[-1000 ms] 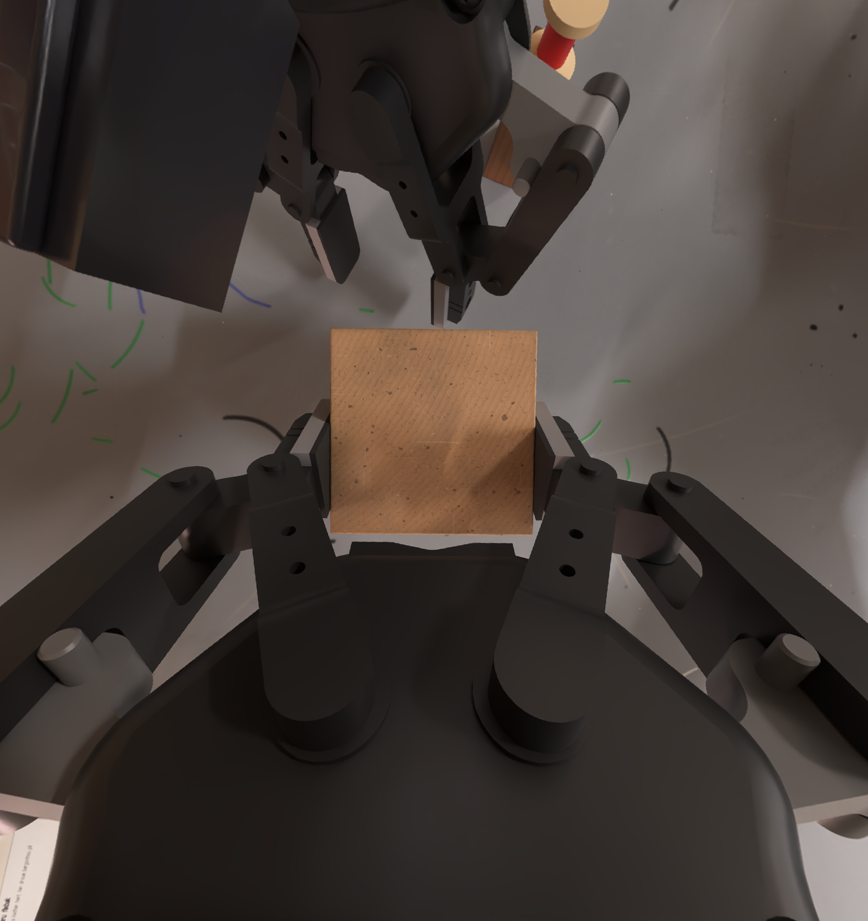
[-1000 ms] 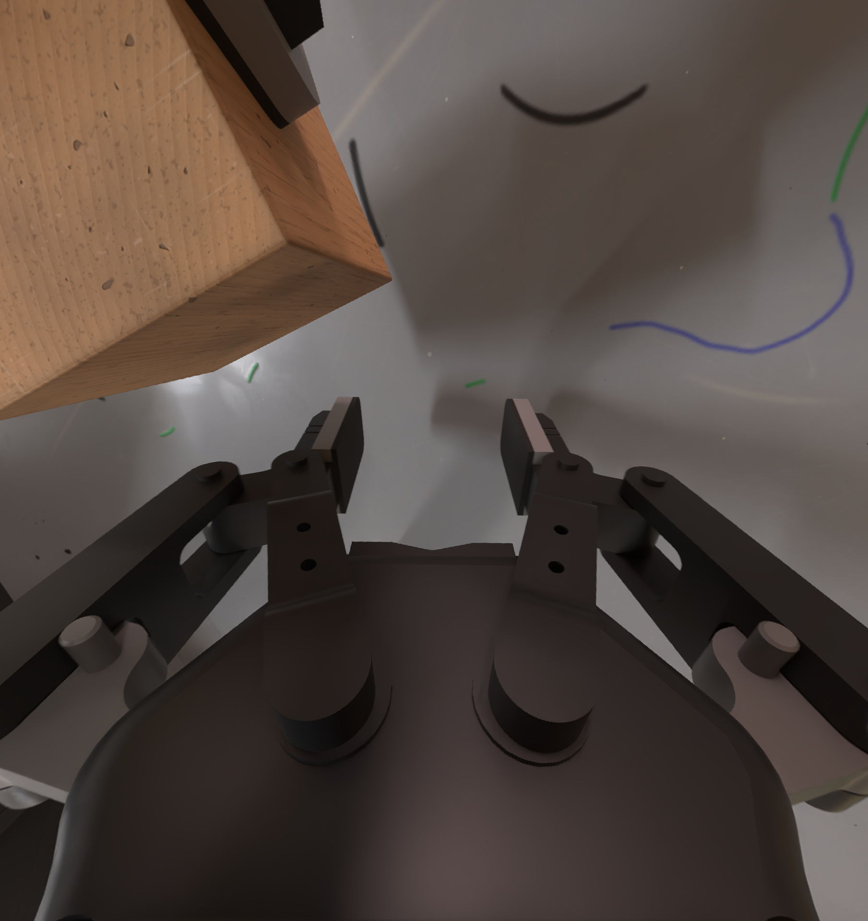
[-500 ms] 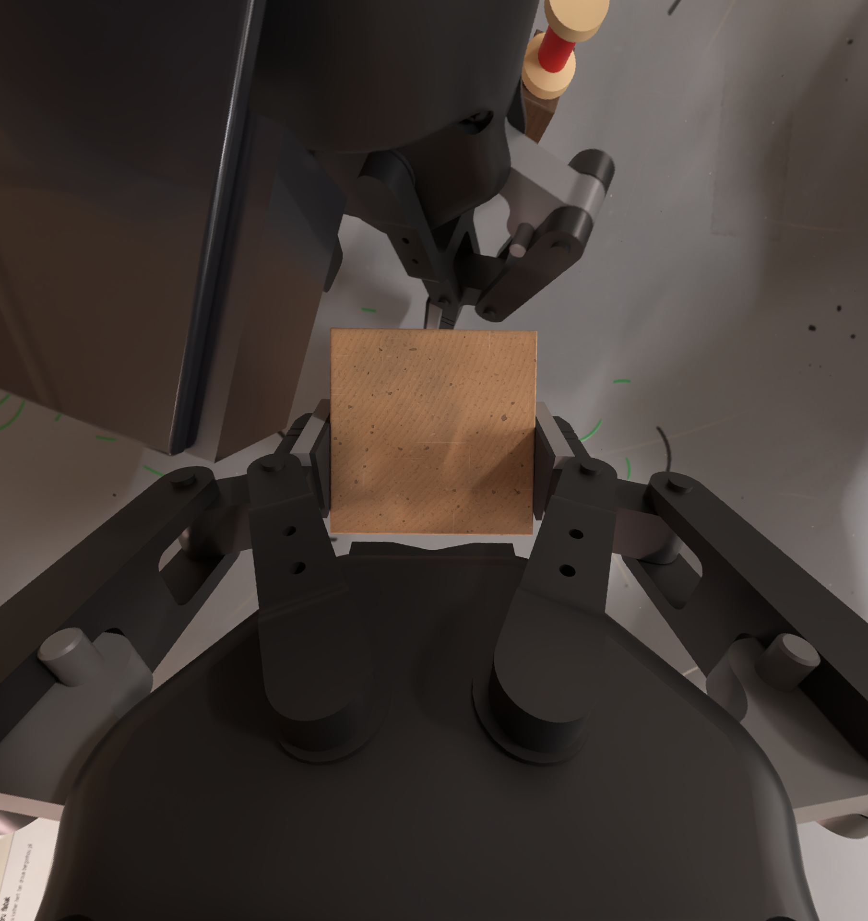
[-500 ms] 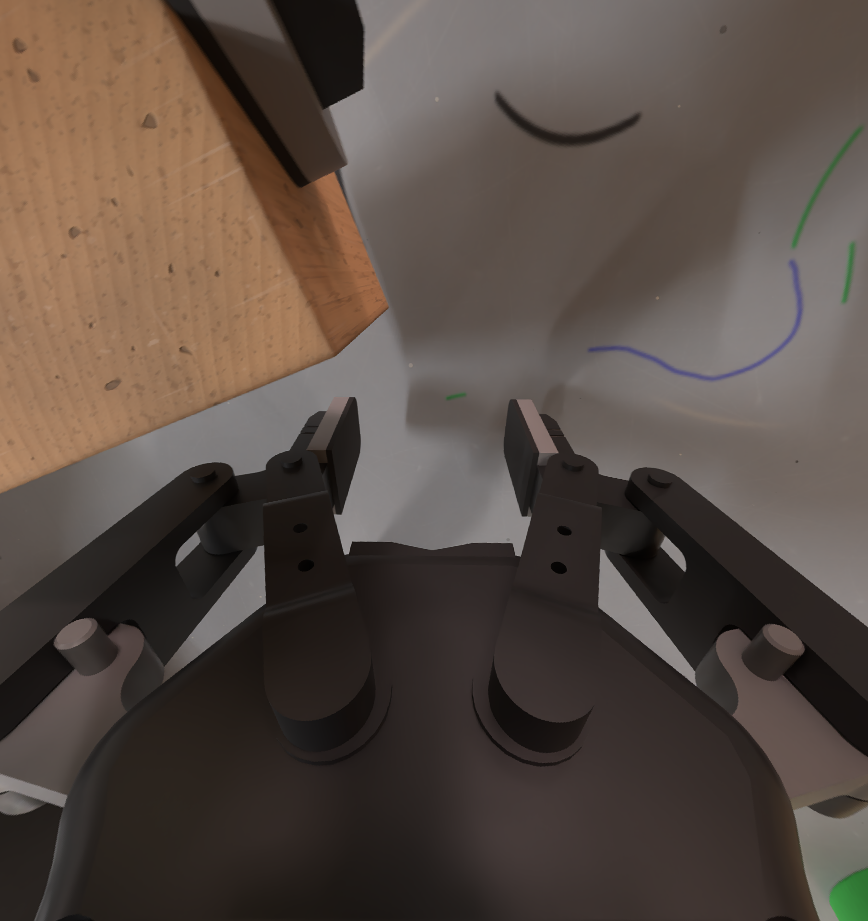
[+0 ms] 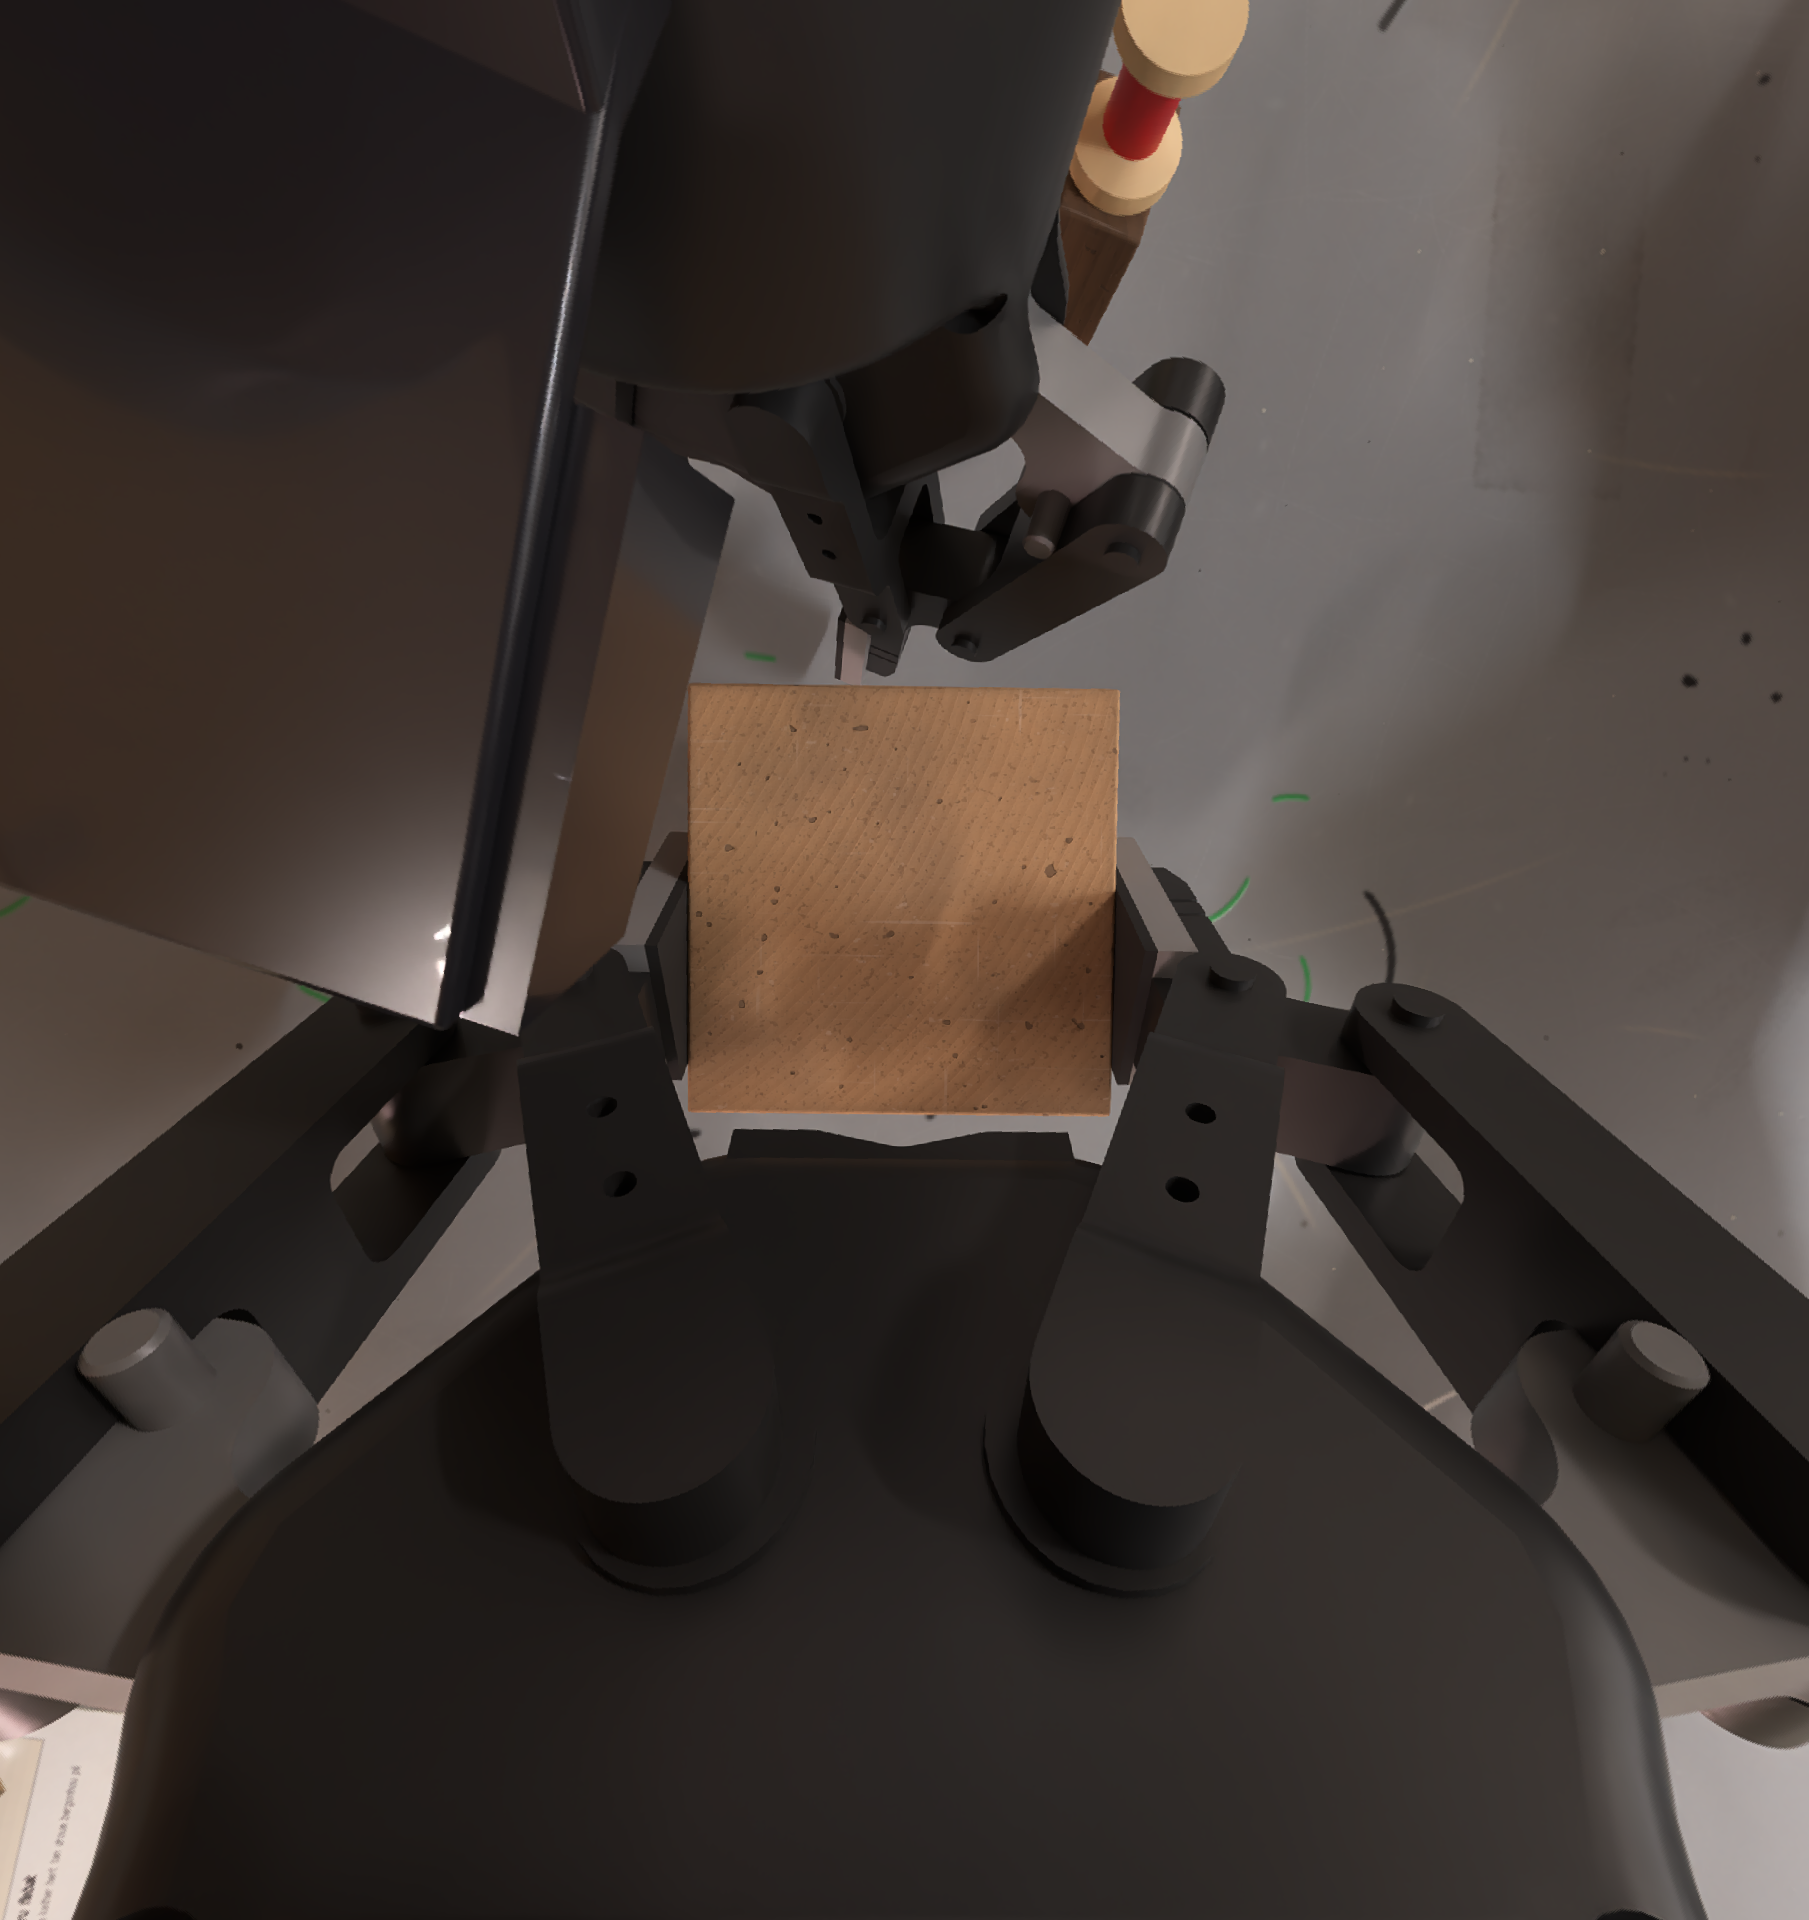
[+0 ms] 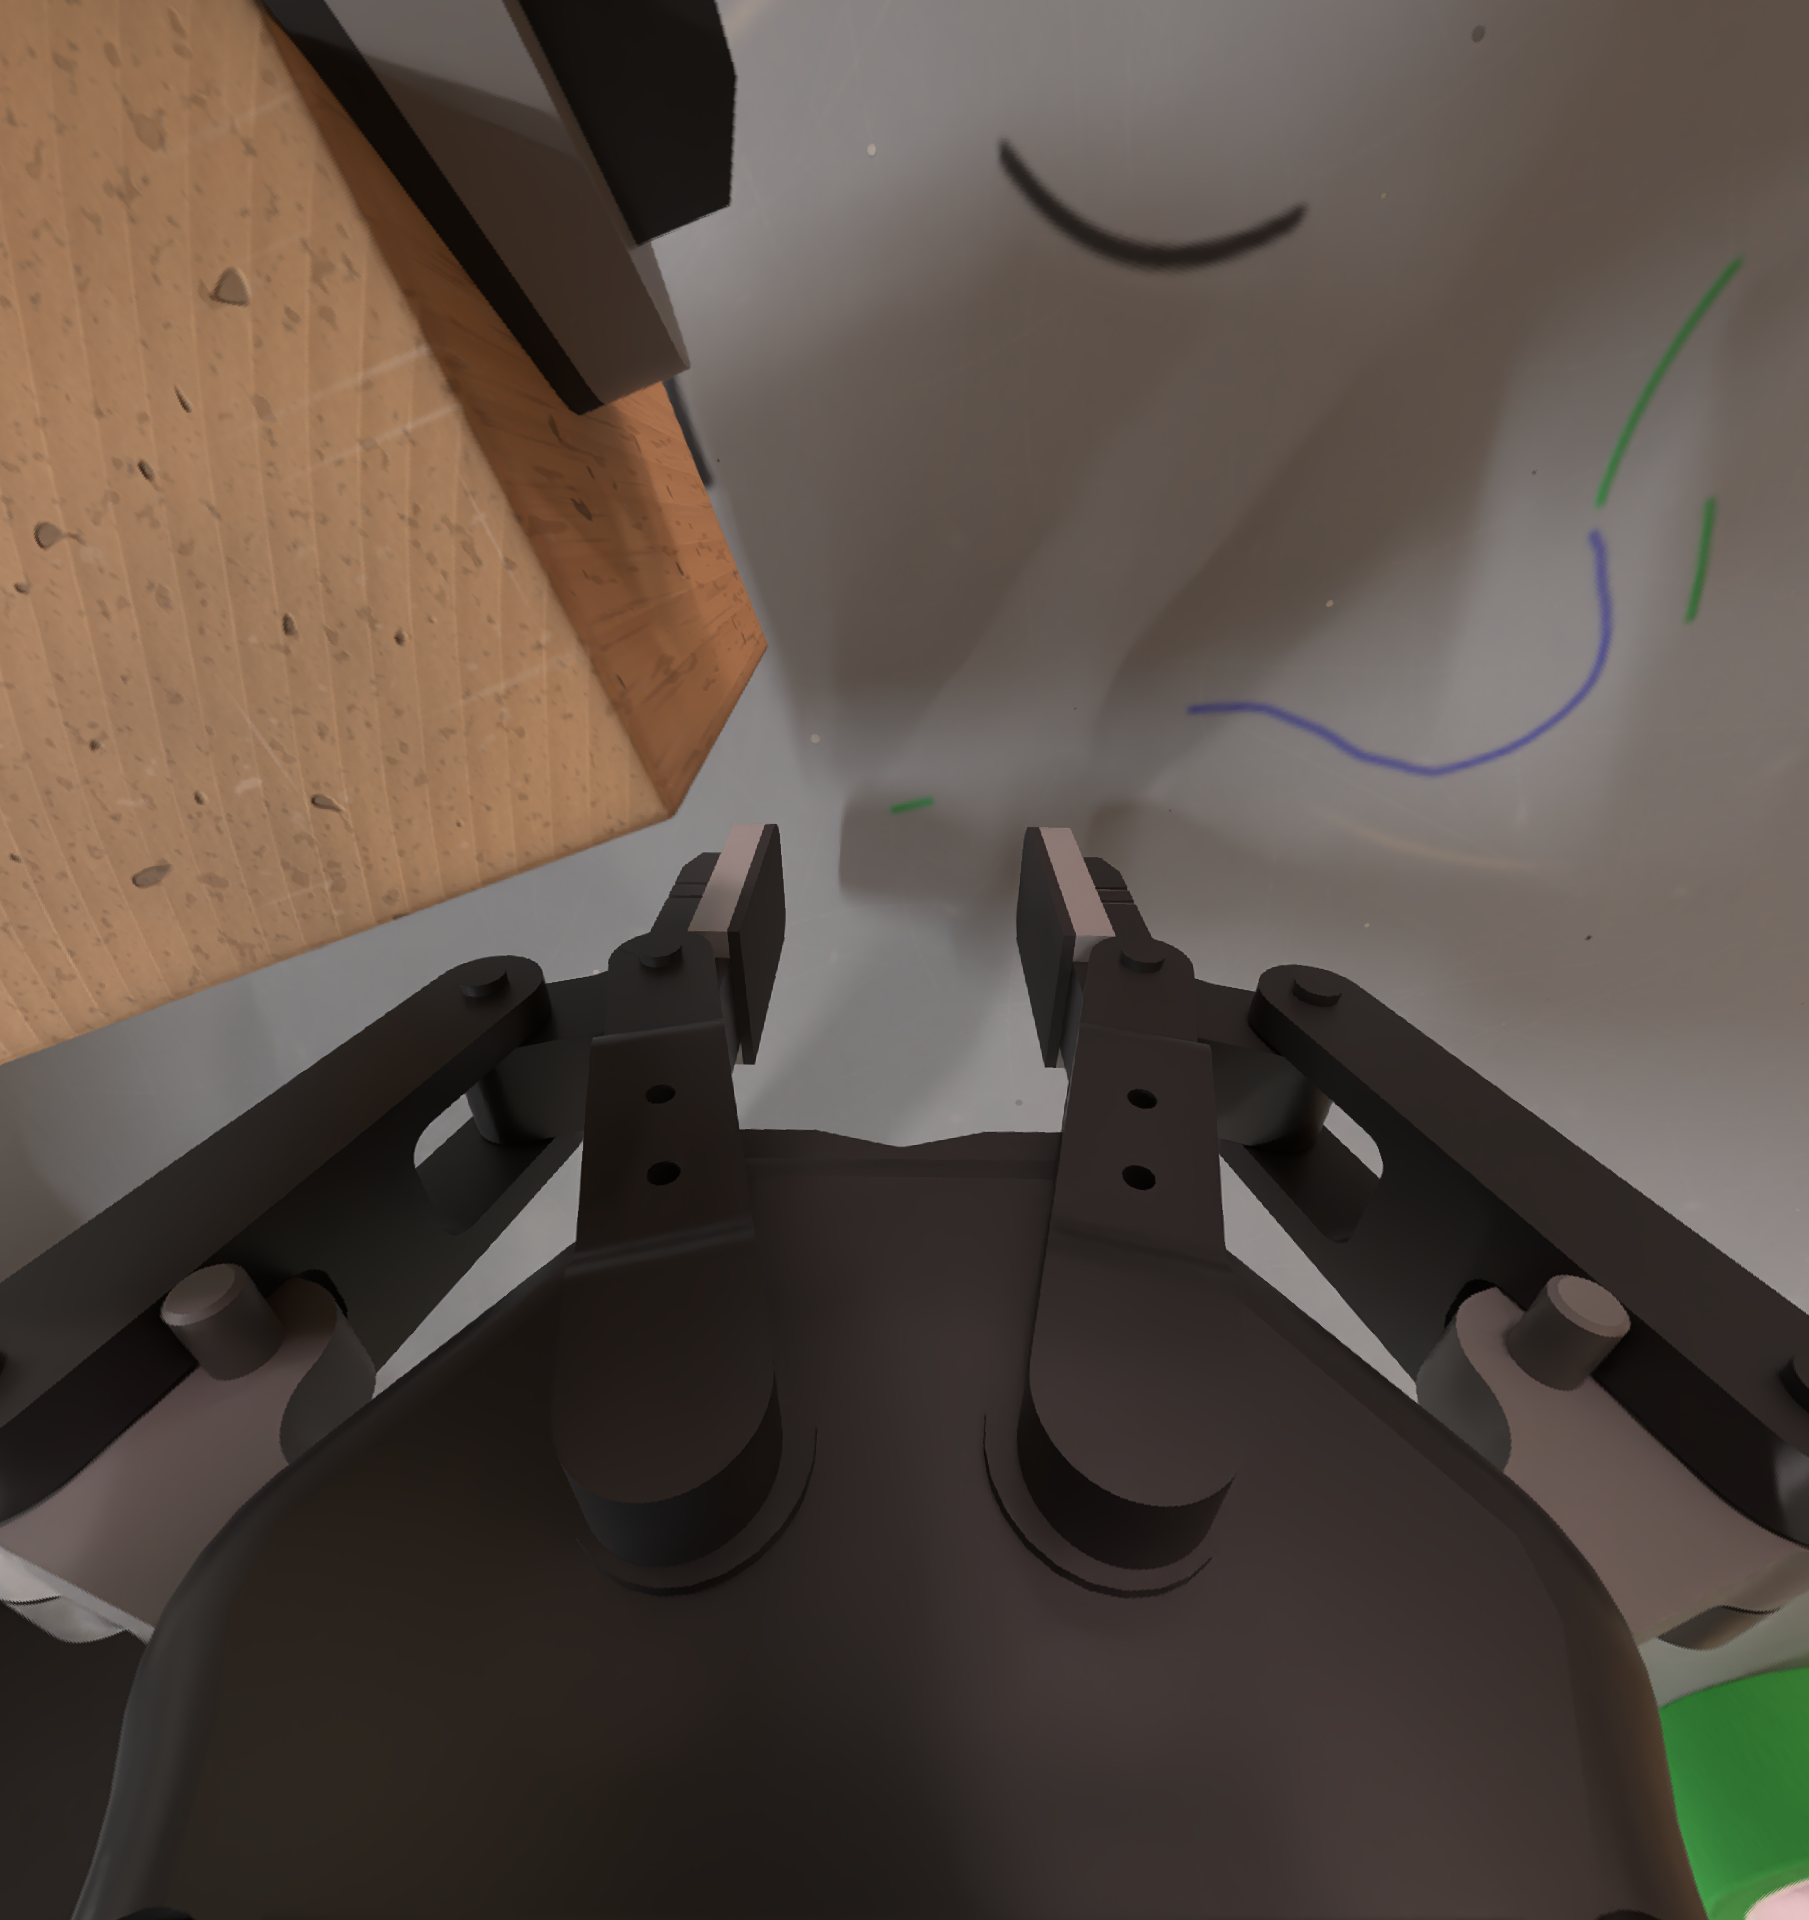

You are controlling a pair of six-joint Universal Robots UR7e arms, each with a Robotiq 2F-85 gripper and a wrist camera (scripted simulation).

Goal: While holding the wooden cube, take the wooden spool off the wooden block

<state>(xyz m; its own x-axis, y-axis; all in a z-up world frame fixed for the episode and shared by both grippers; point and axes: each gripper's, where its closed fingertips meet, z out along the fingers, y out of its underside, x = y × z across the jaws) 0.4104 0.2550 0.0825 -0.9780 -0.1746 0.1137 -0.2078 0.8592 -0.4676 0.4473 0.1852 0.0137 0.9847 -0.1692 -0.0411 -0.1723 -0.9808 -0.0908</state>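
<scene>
The left pincer (image 5: pixel 902 966) holds the cube (image 5: pixel 902 900) clamped between its two pads, one on each side face, and the cube sits square in the grip (that half of the task looks settled). The right pincer (image 6: pixel 900 925) stands partly open with nothing between its fingers; below it lies only the grey table (image 6: pixel 1243 436) with its stray pen strokes, and the cube (image 6: pixel 256 520) hangs up and to its left, close by.

The spool (image 5: pixel 1149 99), red in the middle with pale wooden ends, stands on the block (image 5: pixel 1097 260) far ahead of the left pincer, past the right arm's body; the right wrist view does not show it at all. So the step in hand seems to be the right arm's approach to the held cube. The next move likely calls for bringing the right pincer over to it.

A printed card (image 5: pixel 6 1829) lies low and left of the left pincer; its writing is too small to read. No brands show.
</scene>
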